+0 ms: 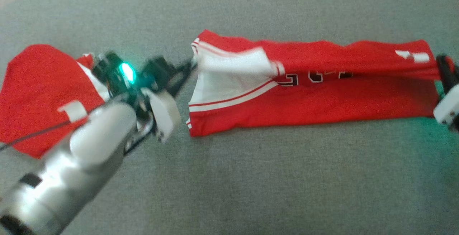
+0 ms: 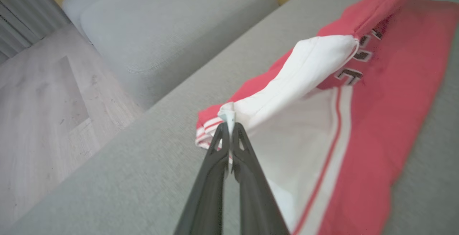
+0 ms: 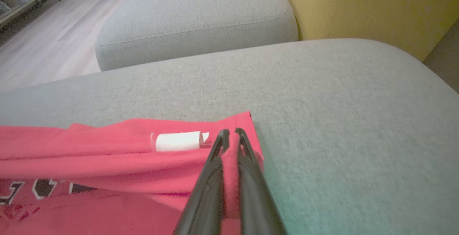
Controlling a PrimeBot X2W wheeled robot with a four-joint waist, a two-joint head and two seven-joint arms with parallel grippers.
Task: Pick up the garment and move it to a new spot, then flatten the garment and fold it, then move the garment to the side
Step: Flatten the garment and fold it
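Head view: a red basketball jersey (image 1: 322, 95) lies stretched lengthwise across a grey sofa cushion (image 1: 229, 177), with white side panels and thin red-and-white striping at its left end; its far long edge is raised in a taut ridge that runs from one gripper to the other and drapes over the chest lettering. At the left end the left gripper (image 2: 229, 129) has its jaws pressed together, pinching a small tuck of the white trim; at the right end the right gripper (image 3: 231, 134) has its jaws closed to a sliver over the red corner of the hem, apparently pinching it. A second red cloth (image 1: 39, 95) with a white tag lies apart to the left, partly beneath the left forearm.

Judged from this, the fold is in hand: the garment is already laid out, and the lifted far edge looks ready to be carried over toward the near edge. The next move calls for both arms travelling together at equal tension, so the edge lands parallel with the near hem without bunching; only then should the jaws let go.

Writing: dark block letters (image 1: 312, 77) outlined in white cross the chest, half hidden by the fold and not readable; a white patch (image 3: 179, 141) near the right corner shows no legible text.
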